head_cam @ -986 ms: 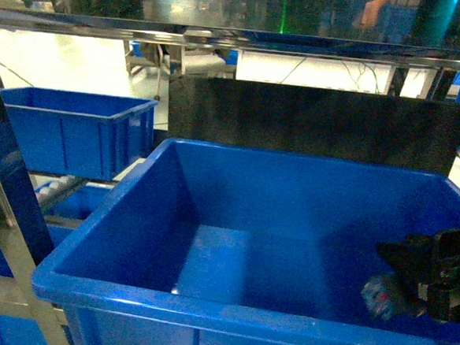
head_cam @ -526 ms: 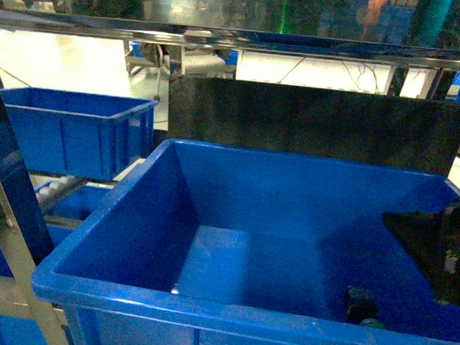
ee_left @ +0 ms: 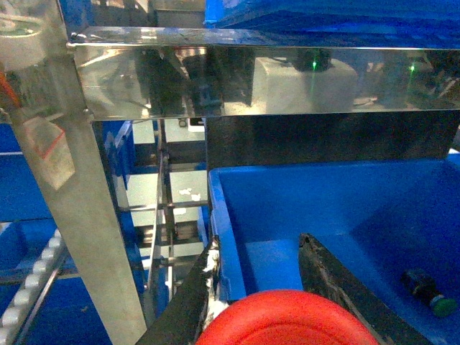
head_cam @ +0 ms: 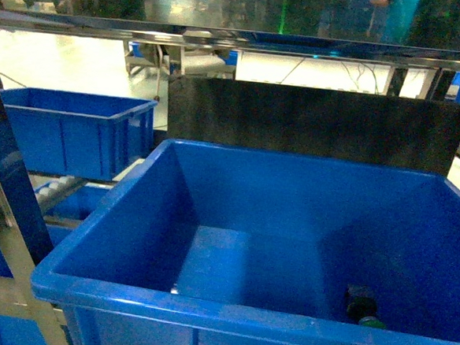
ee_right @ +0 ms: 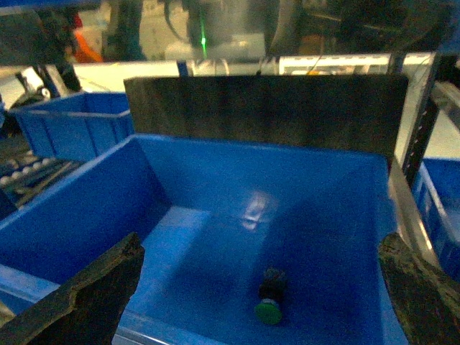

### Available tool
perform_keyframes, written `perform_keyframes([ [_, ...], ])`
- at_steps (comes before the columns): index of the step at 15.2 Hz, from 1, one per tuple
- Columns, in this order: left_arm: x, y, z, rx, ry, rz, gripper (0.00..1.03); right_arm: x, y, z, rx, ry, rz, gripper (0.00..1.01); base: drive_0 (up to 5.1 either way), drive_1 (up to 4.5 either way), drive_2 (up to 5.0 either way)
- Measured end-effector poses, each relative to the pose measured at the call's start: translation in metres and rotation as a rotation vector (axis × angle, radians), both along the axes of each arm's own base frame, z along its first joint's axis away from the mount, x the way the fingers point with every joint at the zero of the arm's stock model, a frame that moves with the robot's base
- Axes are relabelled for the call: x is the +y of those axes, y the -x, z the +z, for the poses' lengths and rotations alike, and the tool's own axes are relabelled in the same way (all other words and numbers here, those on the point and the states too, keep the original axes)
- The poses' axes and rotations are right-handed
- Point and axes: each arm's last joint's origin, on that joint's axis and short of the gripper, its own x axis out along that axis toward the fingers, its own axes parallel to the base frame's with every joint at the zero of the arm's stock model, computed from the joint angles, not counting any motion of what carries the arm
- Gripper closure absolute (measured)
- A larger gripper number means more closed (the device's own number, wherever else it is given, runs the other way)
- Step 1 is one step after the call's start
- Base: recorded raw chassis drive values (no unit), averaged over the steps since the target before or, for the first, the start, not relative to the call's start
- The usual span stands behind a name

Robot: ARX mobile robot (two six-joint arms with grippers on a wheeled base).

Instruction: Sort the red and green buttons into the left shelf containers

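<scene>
Item 1, green button [head_cam: 361, 307]: lying on its side on the floor of the near blue bin [head_cam: 204, 313], toward the front right corner, green cap facing the front wall. Nothing touches it. The right wrist view shows it below and ahead of that arm.

Item 2, red button [ee_left: 286, 320]: its wide red cap fills the bottom of the left wrist view, sitting between the two dark fingers of the left claw [ee_left: 266, 302]. I read that claw as pinching the button, cap toward the camera, held just outside the bin's left rim, near the steel shelf post [ee_left: 79, 187].

Item 3, right claw [ee_right: 259, 302]: fingers spread wide, one at each lower corner of its own view, nothing between them. It hangs in front of the near bin and is out of the head view.

Item 4, second blue bin [head_cam: 75, 134]: farther back on the left, one bay over, well apart from the near bin. Its inside is hidden from me.

Item 5, black panel [head_cam: 320, 123]: stands upright behind the near bin.

Step in hand, as I judge it: green is delivered, red is carried and undelivered. If the colours go to separate bins, my next move calls for taking the left arm over to the far left bin, clearing the post and the upper shelf rail [head_cam: 239, 37], and letting go only once the cap is above that bin's opening.
</scene>
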Motion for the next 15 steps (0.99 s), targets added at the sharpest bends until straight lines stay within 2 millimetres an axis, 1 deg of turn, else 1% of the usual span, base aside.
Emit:
perform_keyframes([
  [1,0.0,0.0,0.0,0.0,0.0,0.0,0.75,-0.003,0.014,0.008,-0.043,-0.017,-0.001,0.03,0.0,0.0,0.0],
  [3,0.0,0.0,0.0,0.0,0.0,0.0,0.75,-0.001,0.04,0.021,-0.115,-0.032,0.032,0.03,0.0,0.0,0.0],
  [5,0.0,0.0,0.0,0.0,0.0,0.0,0.75,0.002,0.052,0.026,-0.171,-0.024,0.039,0.03,0.0,0.0,0.0],
  [6,0.0,0.0,0.0,0.0,0.0,0.0,0.75,0.002,0.052,0.028,-0.178,-0.024,0.042,0.03,0.0,0.0,0.0],
  [9,-0.002,0.0,-0.001,0.003,0.0,-0.01,0.75,0.002,0.051,0.027,-0.165,-0.03,0.041,0.03,0.0,0.0,0.0],
  [10,-0.008,-0.003,-0.004,0.006,0.001,-0.044,0.75,0.002,0.051,0.027,-0.165,-0.03,0.041,0.03,0.0,0.0,0.0],
  [12,-0.023,-0.012,-0.017,0.064,-0.009,-0.118,0.75,0.002,0.051,0.027,-0.165,-0.03,0.042,0.03,0.0,0.0,0.0],
  [15,-0.044,-0.023,-0.035,0.099,-0.035,-0.173,0.75,0.002,0.051,0.027,-0.164,-0.033,0.042,0.03,0.0,0.0,0.0],
])
